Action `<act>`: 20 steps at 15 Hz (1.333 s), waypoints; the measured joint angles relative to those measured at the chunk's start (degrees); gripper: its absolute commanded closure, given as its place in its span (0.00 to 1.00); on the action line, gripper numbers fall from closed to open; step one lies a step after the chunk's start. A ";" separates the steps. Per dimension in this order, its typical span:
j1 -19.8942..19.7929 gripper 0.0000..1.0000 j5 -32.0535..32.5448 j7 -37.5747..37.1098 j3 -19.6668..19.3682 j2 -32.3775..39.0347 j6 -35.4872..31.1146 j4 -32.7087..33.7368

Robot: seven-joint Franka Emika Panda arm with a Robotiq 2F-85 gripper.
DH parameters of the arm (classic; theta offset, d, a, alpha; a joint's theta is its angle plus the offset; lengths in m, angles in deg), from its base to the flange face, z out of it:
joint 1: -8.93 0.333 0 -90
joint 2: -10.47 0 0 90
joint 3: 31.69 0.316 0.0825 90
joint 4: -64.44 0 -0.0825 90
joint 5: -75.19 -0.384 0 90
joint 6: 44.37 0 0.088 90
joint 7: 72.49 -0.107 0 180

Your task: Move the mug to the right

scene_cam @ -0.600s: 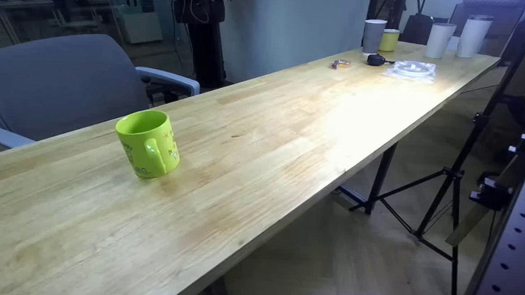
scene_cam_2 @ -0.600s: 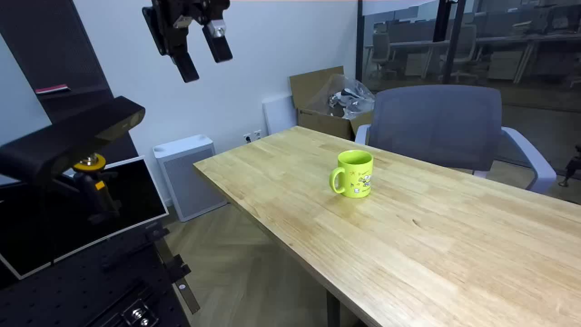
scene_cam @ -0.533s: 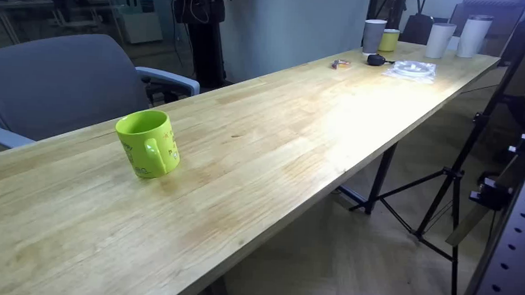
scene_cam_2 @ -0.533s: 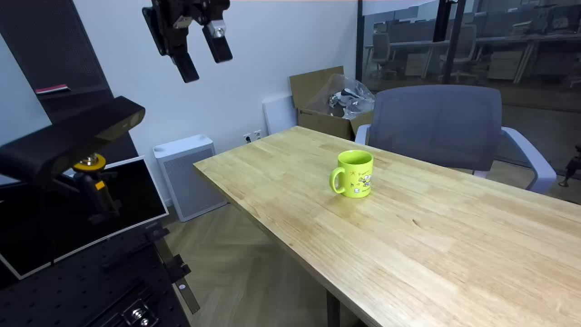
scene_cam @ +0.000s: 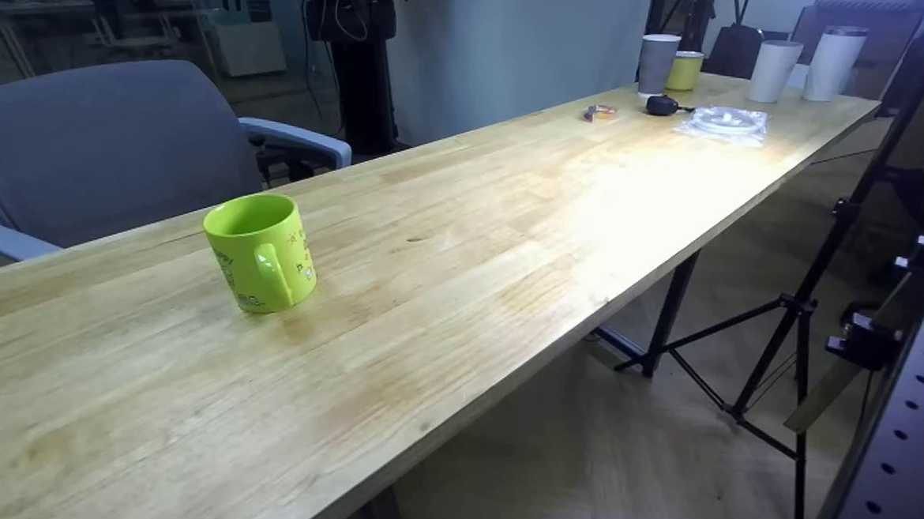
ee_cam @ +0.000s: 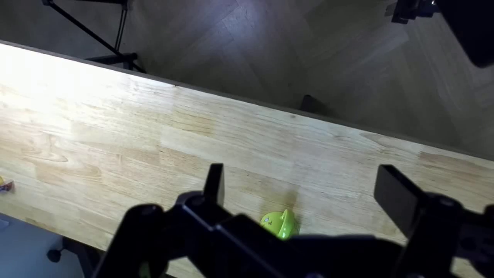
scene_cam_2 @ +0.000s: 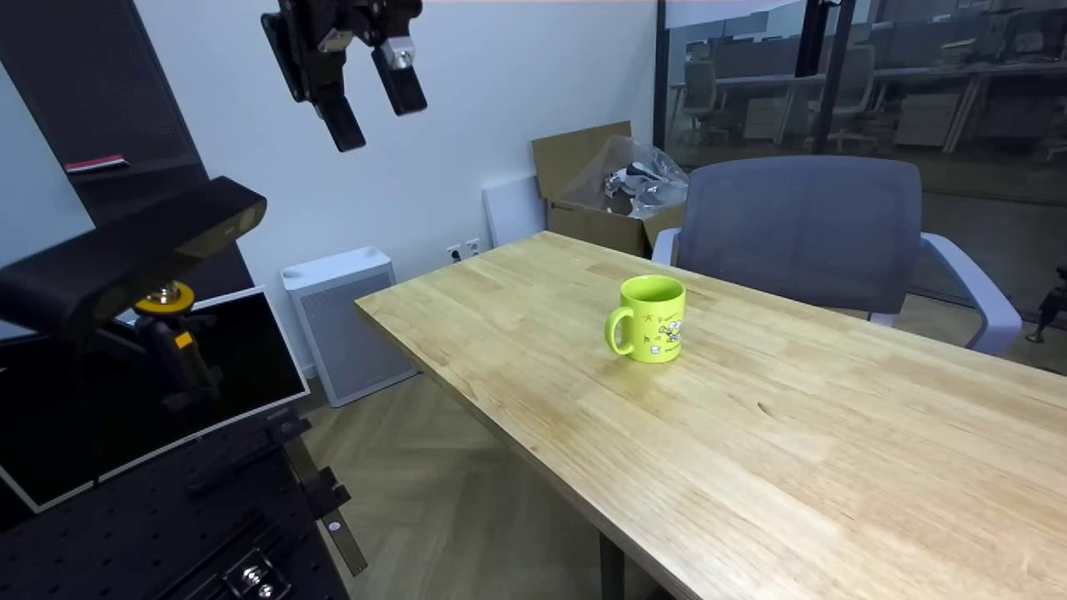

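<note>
Gripper (scene_cam_2: 381,127): upper left in an exterior view, held high, well apart from the table (scene_cam_2: 800,442); my jaws spread wide, nothing between them.
Blind descent: in the wrist view the mug (ee_cam: 272,221) is partly hidden behind the gripper, so lowering on that view alone could land me on top of it.
Handle (scene_cam_2: 611,329): juts left in an exterior view; if a jaw catches it, I'd expect the mug to spin or tip.
Mug: right of the gripper there, upright on the table, untouched; its glossy wall may slip if I squeeze too lightly.
Direction: the exterior views face different ways, so I could misread "right"; I take it to mean along the longer stretch of table.
Surface: pale planked wood, washed out by glare partway along; at the far end a grey cup (scene_cam: 659,68), a yellow cup (scene_cam: 684,72), a plastic-wrapped bundle (scene_cam: 724,124) and white cups (scene_cam: 775,72).
Room: a black camera bar (scene_cam_2: 133,250), a white floor unit (scene_cam_2: 346,325), a cardboard box (scene_cam_2: 588,229), a chair (scene_cam_2: 804,229), then probably a glass partition (scene_cam_2: 992,183).
</note>
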 measured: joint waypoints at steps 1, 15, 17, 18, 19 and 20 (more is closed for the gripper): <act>0.00 0.00 0.00 0.00 0.00 0.00 0.00 0.00; 0.00 0.00 0.00 0.00 0.00 0.00 0.00 0.00; 0.29 0.00 0.36 0.00 -0.30 0.10 0.00 -0.03; 0.43 0.00 0.68 -0.11 -0.34 0.15 -0.23 -0.10; 0.50 0.00 1.05 -0.37 -0.32 0.14 -1.18 -0.33; 0.52 0.00 1.37 -0.76 -0.26 0.12 -2.76 -0.70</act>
